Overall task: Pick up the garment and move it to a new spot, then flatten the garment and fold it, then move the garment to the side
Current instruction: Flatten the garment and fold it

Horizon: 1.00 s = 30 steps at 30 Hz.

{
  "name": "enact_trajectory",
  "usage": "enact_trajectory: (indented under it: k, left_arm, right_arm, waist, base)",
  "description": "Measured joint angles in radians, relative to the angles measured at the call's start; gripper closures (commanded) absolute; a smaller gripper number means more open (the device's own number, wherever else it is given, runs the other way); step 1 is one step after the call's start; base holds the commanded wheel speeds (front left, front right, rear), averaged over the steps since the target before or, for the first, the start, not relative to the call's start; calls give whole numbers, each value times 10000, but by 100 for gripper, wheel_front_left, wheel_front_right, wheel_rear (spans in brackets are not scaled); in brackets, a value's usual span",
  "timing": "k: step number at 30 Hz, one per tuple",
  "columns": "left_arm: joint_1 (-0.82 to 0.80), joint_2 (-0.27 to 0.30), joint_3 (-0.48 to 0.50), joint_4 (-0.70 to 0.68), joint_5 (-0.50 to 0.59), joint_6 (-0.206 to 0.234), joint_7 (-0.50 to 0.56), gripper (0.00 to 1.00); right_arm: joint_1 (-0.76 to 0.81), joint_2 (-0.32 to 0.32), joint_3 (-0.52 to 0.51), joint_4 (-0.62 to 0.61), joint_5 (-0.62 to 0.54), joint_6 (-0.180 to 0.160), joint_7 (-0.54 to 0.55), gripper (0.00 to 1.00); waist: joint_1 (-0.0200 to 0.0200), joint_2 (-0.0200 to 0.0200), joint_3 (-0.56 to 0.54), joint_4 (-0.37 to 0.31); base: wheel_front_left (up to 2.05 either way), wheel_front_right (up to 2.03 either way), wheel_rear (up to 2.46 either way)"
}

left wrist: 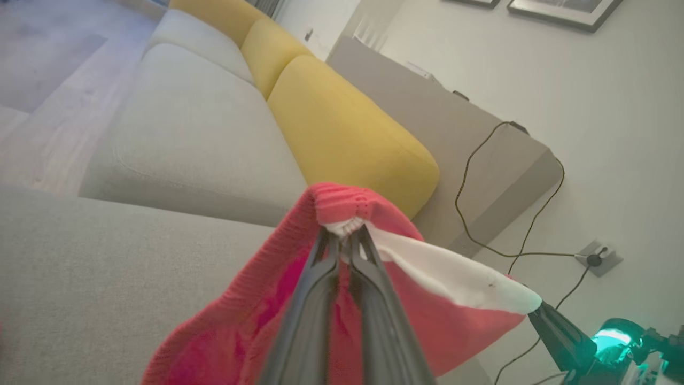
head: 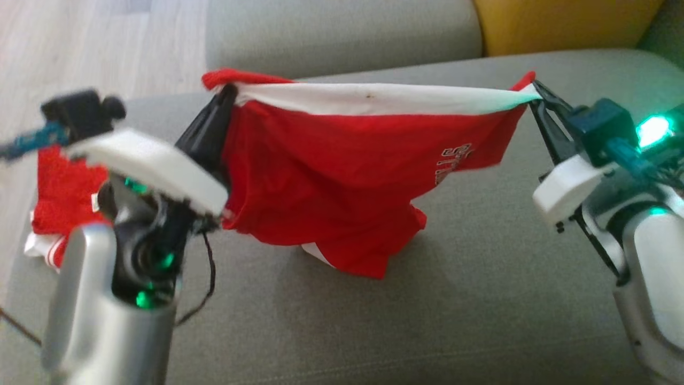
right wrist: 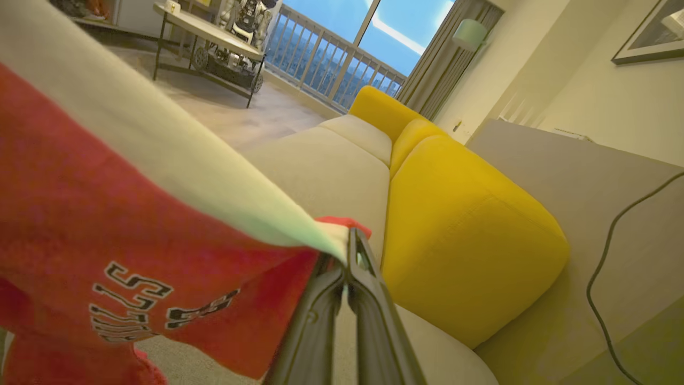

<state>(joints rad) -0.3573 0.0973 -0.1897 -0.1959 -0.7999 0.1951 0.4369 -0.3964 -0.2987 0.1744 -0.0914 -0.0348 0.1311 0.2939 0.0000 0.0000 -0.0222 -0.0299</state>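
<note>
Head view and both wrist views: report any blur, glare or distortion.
Head view: the left arm is smeared, a green light flares at right, soft shadow under the garment. Left wrist view: the sofa leans, bent by the wide lens. Right wrist view: the garment's white band blurs close to the lens.

We see the garment point(head: 331, 176) as soft red knit cloth, ribbed at one edge, its white band matt. The sofa point(head: 481, 299) is grey weave, the cushion point(right wrist: 459, 235) matt fabric.
</note>
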Motion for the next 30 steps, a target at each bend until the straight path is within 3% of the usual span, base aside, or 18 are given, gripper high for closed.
enact_trajectory:
  k: [3, 8, 13, 14, 18, 24, 27, 30]
  left_arm:
    - [-1217, 215, -102, 872, -301, 13, 965, 100]
    - [-4001, 499, -102, 2865, -382, -123, 1709, 100]
    - [-7437, 633, -23, 5108, 464, -497, 700, 100]
    - [-7437, 633, -23, 5108, 464, -497, 700, 100]
    - [-9763, 585, -17, 6508, 1175, -1014, -940, 100]
    - [-10996, 428, -201, 8450, 1791, -1971, -3112, 100]
    - [-10759, 261, -424, 9384, 1795, -2472, -3463, 100]
    - [-9830, 142, -842, 10232, 1839, -2679, -3601, 100]
  right_arm:
    - [-933, -167, 464, 424, 253, 0, 445, 100]
    - [-4149, -416, 1894, 2380, 681, 2, 679, 100]
    - [-7757, -157, 1745, 4748, 587, 0, -531, 100]
    - [-7757, -157, 1745, 4748, 587, 0, -531, 100]
    - [-9806, 343, 696, 6157, -834, 2, -1996, 100]
    - [-10407, 1413, -834, 7425, -2702, 2, -3958, 100]
    - [-10031, 1645, -1143, 8128, -3417, 2, -4383, 100]
    - [-9023, 1843, -1212, 9056, -4115, 2, -4520, 100]
  waist:
    - [0, 0, 426, -54]
    - [3, 0, 1447, -272]
    - [5, 0, 2755, -538]
    - [5, 0, 2755, -538]
    - [5, -1, 3790, -723]
    - [4, -1, 4850, -890]
    - [6, -1, 5043, -838]
    - [-1, 0, 4882, -792]
  base:
    - [0, 0, 0]
    - [0, 0, 0]
    - [0, 0, 0]
    - [0, 0, 0]
    - [0, 0, 0]
    - [0, 0, 0]
    - [0, 0, 0]
    - [0, 0, 0]
